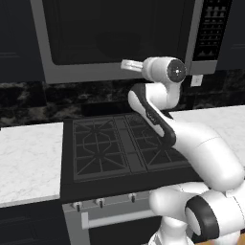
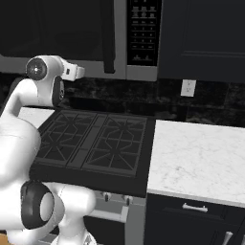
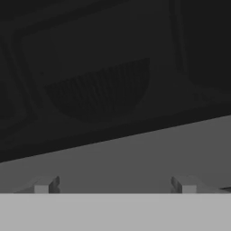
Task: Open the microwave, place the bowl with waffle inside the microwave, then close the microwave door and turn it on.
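Note:
The microwave hangs above the stove with the microwave door shut, its dark bar handle upright beside the button panel. Behind the dark window a round streaked bowl shows dimly inside the cavity. The waffle is hidden. My gripper is open, with nothing between its wide-apart fingertips. It points at the door's lower grey frame, close in front of it. From the base views the hand sits just below the window's bottom edge.
A black gas stove lies directly under the hand. White marble counters flank it at left and right. A wall outlet sits on the dark backsplash. Dark cabinets stand right of the microwave.

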Robot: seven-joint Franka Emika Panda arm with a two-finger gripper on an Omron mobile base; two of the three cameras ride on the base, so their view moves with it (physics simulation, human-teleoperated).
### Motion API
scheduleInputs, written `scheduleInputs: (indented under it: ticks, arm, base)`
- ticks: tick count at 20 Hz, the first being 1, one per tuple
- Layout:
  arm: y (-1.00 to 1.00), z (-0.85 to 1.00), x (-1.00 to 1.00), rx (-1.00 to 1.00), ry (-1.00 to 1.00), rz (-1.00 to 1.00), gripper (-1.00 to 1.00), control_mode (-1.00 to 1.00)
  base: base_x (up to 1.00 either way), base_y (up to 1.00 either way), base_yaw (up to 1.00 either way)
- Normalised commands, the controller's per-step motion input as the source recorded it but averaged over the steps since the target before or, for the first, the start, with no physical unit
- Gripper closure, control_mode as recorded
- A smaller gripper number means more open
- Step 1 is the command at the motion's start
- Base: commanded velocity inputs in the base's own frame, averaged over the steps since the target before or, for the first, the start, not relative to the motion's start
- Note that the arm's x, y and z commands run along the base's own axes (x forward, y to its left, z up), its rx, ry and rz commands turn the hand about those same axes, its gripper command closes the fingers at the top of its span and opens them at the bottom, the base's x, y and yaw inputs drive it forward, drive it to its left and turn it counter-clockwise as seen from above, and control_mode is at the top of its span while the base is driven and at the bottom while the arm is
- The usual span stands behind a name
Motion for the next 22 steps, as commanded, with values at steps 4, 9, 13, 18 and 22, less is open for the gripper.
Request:
scheduleInputs:
  ticks: [4, 9, 13, 18, 22]
  arm:
    - [-0.47, 0.25, -0.68, -0.01, 0.02, 0.04, -1.0, -1.0]
    - [-0.53, 0.15, -0.45, -0.06, 0.06, 0.0, -1.0, -1.0]
    - [-0.34, 0.0, -0.1, -0.16, 0.01, 0.0, -1.0, -1.0]
    - [-0.44, 0.0, -0.01, -0.12, 0.0, 0.0, -1.0, -1.0]
    - [-0.82, 0.0, -0.12, 0.0, -0.04, 0.11, -1.0, -1.0]
  base:
    - [0.0, 0.0, 0.0]
    - [0.0, 0.0, 0.0]
    - [0.0, 0.0, 0.0]
    - [0.0, 0.0, 0.0]
    - [0.0, 0.0, 0.0]
